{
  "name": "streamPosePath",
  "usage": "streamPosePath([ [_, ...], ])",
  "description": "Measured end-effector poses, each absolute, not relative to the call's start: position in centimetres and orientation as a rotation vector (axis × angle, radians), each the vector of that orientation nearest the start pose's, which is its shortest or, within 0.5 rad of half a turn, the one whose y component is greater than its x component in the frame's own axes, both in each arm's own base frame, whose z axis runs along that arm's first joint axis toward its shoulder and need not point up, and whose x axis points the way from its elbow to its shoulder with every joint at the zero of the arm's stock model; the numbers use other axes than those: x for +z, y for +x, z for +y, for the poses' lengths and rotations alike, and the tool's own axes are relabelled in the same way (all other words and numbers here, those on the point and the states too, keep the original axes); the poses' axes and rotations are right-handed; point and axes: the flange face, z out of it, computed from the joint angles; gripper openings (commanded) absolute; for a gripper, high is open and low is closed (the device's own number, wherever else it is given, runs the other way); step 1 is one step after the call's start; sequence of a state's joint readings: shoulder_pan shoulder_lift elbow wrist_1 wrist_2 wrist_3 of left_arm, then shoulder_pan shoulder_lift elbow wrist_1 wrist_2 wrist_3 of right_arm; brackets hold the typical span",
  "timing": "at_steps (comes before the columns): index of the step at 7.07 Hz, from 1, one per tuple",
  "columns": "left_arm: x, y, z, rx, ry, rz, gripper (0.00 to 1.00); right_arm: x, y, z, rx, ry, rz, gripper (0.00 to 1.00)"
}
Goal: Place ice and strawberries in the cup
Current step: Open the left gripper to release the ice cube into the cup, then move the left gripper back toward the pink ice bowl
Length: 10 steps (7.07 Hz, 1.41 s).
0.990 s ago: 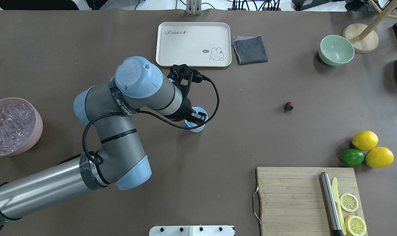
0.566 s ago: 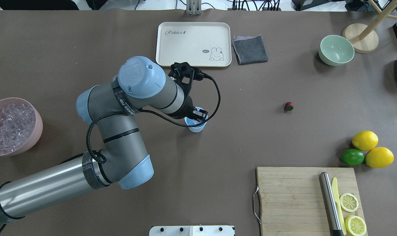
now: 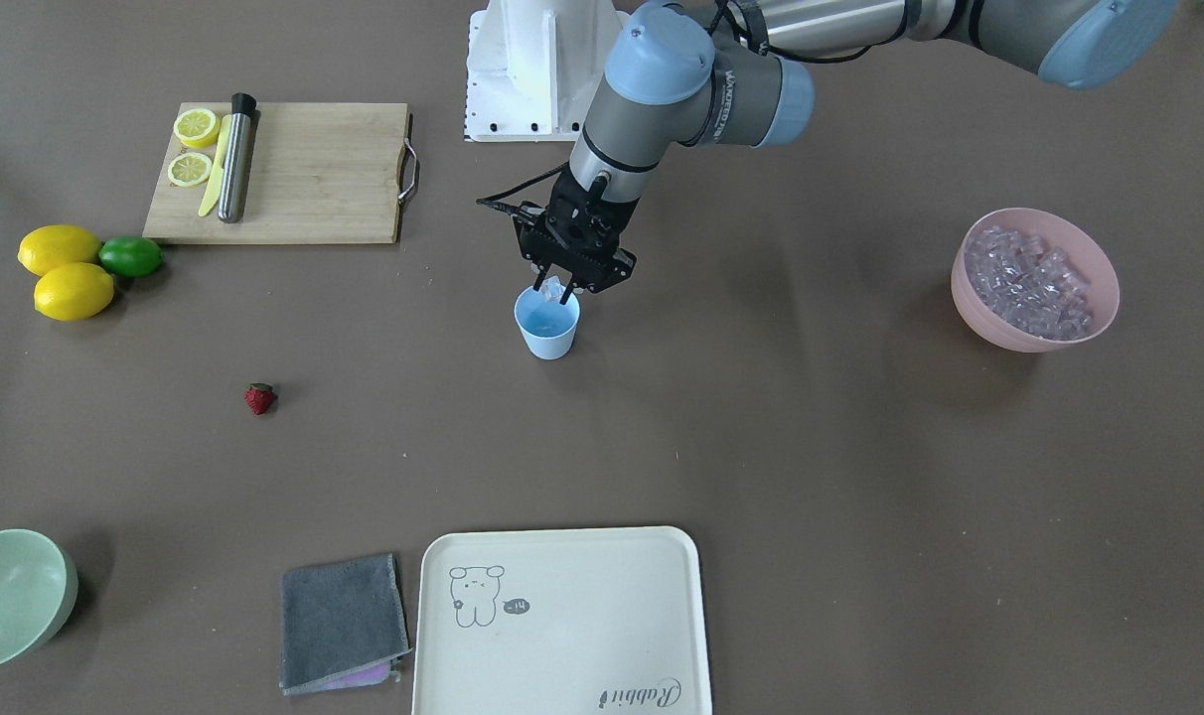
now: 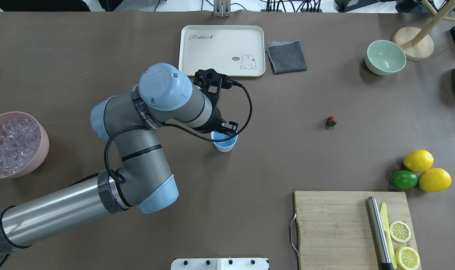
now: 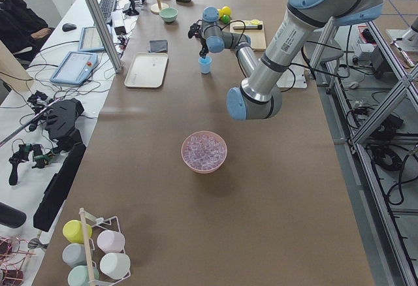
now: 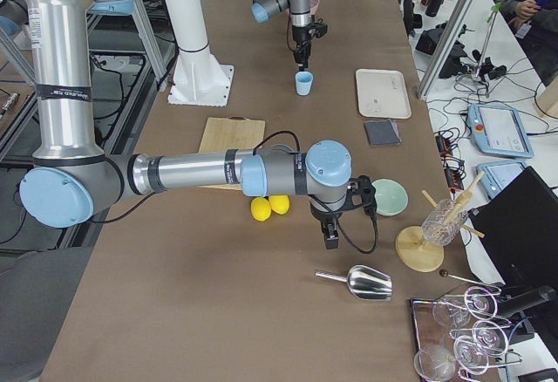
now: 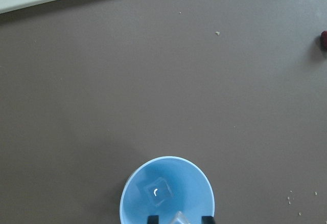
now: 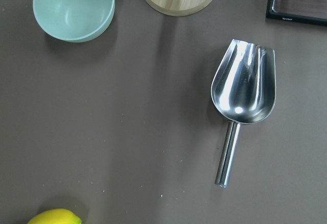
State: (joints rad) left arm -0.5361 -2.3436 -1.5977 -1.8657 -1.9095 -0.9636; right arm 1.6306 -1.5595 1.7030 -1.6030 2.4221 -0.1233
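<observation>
The left hand point(image 3: 558, 292) hangs just over the rim of the blue cup point(image 3: 547, 325), its fingers opening to let go of one clear ice cube point(image 3: 553, 289) – another cube point(image 7: 156, 190) lies on the cup's bottom. The strawberry point(image 3: 259, 398) sits on the desk point(image 3: 761, 417) well apart from the cup, on the side away from the pink bowl of ice point(image 3: 1034, 281). The right hand point(image 6: 330, 235) hovers far off – I cannot tell its state.

Ice cube point(image 7: 157, 193) in cup point(image 7: 134, 193), another being let go by pincer
</observation>
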Motion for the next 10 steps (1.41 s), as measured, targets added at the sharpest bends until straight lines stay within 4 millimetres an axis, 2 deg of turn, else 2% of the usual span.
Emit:
streamPosePath([
  [1, 13.7, 54.9, -44.4, 0.224, 0.315, 1.080, 0.97, 58.4, 8.8, -49.6, -0.107, 0.184, -0.837, 1.00],
  [2, 13.5, 54.1, -44.8, 0.210, 0.302, 1.074, 0.97, 58.2, 8.8, -49.8, -0.105, 0.186, -0.836, 1.00],
  [3, 13.5, 51.3, -45.9, 0.222, 0.290, 1.051, 0.97, 58.1, 8.9, -49.9, -0.105, 0.188, -0.835, 1.00],
  [4, 14.6, 45.9, -47.3, 0.264, 0.291, 1.013, 0.97, 58.1, 8.9, -49.9, -0.105, 0.188, -0.835, 1.00],
  [5, 17.2, 39.3, -48.8, 0.305, 0.307, 0.979, 0.97, 58.0, 8.8, -49.9, -0.105, 0.188, -0.836, 1.00],
  [6, 21.8, 32.6, -50.2, 0.357, 0.332, 0.938, 0.97, 58.0, 8.7, -50.0, -0.108, 0.188, -0.836, 1.00],
  [8, 34.5, 19.5, -51.6, 0.478, 0.379, 0.801, 0.97, 57.9, 8.2, -50.2, -0.118, 0.184, -0.837, 1.00],
  [9, 40.3, 14.2, -51.1, 0.525, 0.389, 0.779, 0.97, 57.9, 8.0, -50.2, -0.120, 0.184, -0.837, 1.00],
  [10, 44.8, 10.8, -50.3, 0.560, 0.407, 0.818, 0.97, 57.8, 7.9, -50.2, -0.123, 0.186, -0.837, 1.00],
])
